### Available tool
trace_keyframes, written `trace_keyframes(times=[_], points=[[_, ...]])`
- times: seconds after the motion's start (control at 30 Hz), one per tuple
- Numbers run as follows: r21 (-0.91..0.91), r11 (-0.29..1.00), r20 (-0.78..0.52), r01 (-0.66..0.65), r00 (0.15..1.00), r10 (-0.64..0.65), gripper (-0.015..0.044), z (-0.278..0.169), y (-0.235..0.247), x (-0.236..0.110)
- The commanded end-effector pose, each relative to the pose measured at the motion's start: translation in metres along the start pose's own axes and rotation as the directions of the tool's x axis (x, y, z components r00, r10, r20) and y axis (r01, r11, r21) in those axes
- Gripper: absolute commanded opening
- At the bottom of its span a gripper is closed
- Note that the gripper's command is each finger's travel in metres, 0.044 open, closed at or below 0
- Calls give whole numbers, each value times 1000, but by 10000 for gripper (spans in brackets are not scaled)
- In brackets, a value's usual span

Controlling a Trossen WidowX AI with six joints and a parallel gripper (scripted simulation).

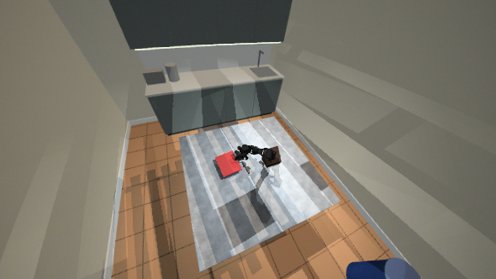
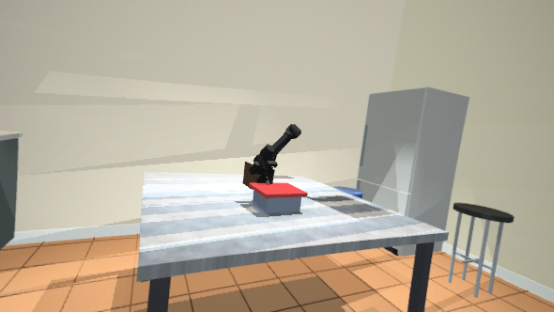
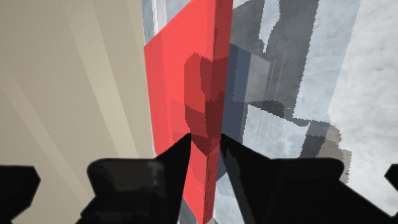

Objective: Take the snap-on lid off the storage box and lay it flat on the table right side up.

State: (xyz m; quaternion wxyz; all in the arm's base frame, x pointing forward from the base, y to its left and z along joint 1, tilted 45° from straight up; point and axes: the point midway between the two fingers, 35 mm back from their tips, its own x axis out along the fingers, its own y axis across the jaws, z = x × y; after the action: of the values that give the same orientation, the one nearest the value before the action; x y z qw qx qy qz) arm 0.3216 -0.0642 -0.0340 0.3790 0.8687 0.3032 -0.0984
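A red snap-on lid [image 1: 228, 165] [image 2: 278, 190] [image 3: 187, 85] sits on top of a grey-blue storage box [image 2: 277, 204] [image 3: 239, 75] near the middle of the table [image 2: 211, 230]. My gripper [image 1: 239, 155] [image 2: 264, 179] [image 3: 204, 137] is at the lid's edge nearest the arm's base, and its two black fingers are shut on that rim. In the wrist view the lid runs away from the fingers edge-on, with the box's side beside it. The lid still lies level on the box in the exterior view.
The arm's brown base block [image 1: 272, 156] [image 2: 248, 173] stands on the table behind the box. A fridge [image 2: 413, 146] and a black stool [image 2: 483, 213] stand to the right of the table. A kitchen counter [image 1: 214, 80] runs along the far wall.
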Motion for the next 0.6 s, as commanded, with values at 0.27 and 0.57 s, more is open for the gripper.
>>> trace_keyframes(times=[0.27, 0.57], points=[[-5, 1000, -2, -1, 1000, 1, 0, 0, 3, -2], [-5, 1000, -2, -1, 1000, 1, 0, 0, 4, -3]])
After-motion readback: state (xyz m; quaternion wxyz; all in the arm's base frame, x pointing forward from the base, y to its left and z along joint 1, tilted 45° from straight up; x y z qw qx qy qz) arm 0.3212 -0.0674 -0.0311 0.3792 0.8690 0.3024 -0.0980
